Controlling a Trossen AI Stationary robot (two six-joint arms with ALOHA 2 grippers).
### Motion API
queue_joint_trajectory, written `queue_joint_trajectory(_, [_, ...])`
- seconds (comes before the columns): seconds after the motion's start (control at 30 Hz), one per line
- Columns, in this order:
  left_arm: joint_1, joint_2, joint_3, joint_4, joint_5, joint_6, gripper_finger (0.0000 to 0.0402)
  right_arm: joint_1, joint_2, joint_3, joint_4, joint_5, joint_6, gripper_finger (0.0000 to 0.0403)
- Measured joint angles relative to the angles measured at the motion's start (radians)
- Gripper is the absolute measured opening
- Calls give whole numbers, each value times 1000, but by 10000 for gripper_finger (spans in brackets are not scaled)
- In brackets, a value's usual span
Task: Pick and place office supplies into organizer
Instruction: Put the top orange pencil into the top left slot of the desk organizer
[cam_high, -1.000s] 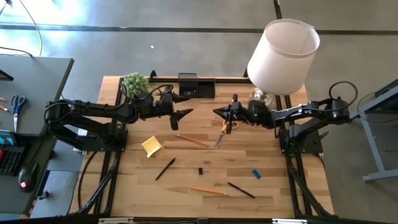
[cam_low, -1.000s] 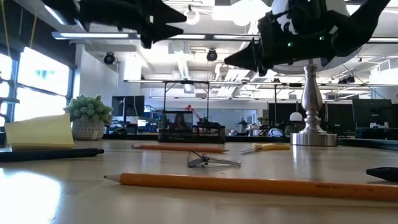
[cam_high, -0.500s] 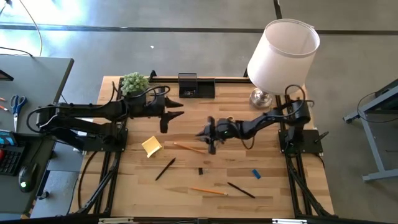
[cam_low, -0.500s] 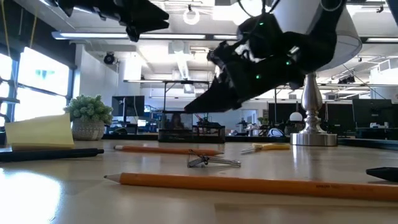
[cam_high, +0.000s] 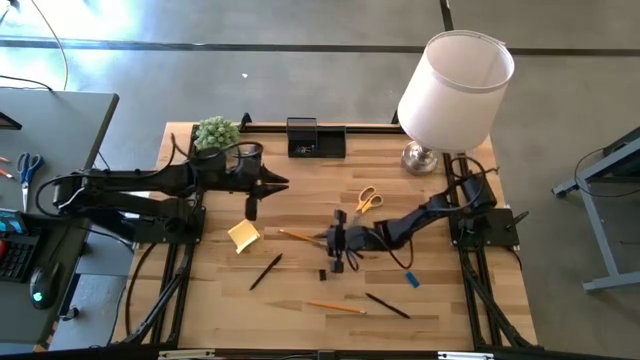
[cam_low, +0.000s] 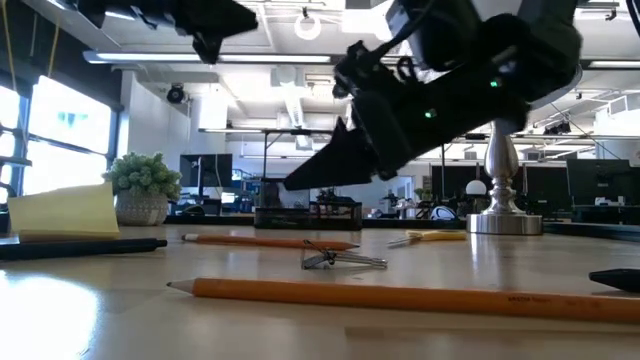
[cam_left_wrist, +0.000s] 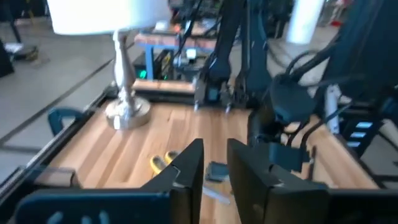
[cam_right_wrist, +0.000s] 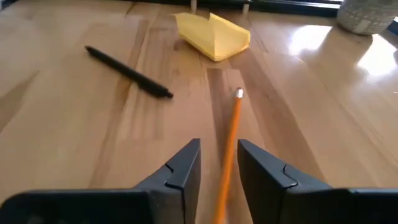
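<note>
An orange pencil (cam_high: 300, 236) lies flat on the wood table, pointing at the yellow sticky-note pad (cam_high: 244, 235). My right gripper (cam_high: 329, 240) hovers low over the pencil's right end, open. In the right wrist view the pencil (cam_right_wrist: 229, 143) runs between its fingers, and the low view shows the fingertips (cam_low: 290, 185) above the table. My left gripper (cam_high: 283, 184) hangs high near the plant, its fingers (cam_left_wrist: 186, 168) a narrow gap apart with nothing between them. The yellow-handled scissors (cam_high: 367, 200) lie flat behind my right arm. The black organizer (cam_high: 315, 138) stands at the far edge.
A white-shaded lamp (cam_high: 455, 90) stands far right and a green plant (cam_high: 216, 132) far left. Two black pens (cam_high: 265, 271) (cam_high: 387, 305), a second pencil (cam_high: 335, 307), a blue block (cam_high: 412, 279) and a small black clip (cam_high: 322, 275) lie on the near half.
My right gripper has swung from beside the lamp base toward the table's near-left, sinking and tipping down, and now hovers over the orange pencil. My left gripper has drawn back toward the table's left edge and its fingers have closed from wide apart to a narrow gap.
</note>
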Motion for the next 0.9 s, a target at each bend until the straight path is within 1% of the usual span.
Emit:
queue_joint_trajectory(0.17, [1,-59,0,-8,43,22,40,28,19,-66,92,64,68,83])
queue_joint_trajectory(0.3, [2,-81,0,-7,44,53,33,28,45,-99,155,64,121,78])
queue_joint_trajectory(0.47, [2,-88,0,-1,41,95,28,41,86,-89,161,64,124,78])
queue_joint_trajectory(0.67, [2,-86,0,46,18,110,30,50,145,-59,174,94,156,78])
queue_joint_trajectory(0.9, [2,-86,0,98,17,116,26,60,169,-57,181,134,206,78])
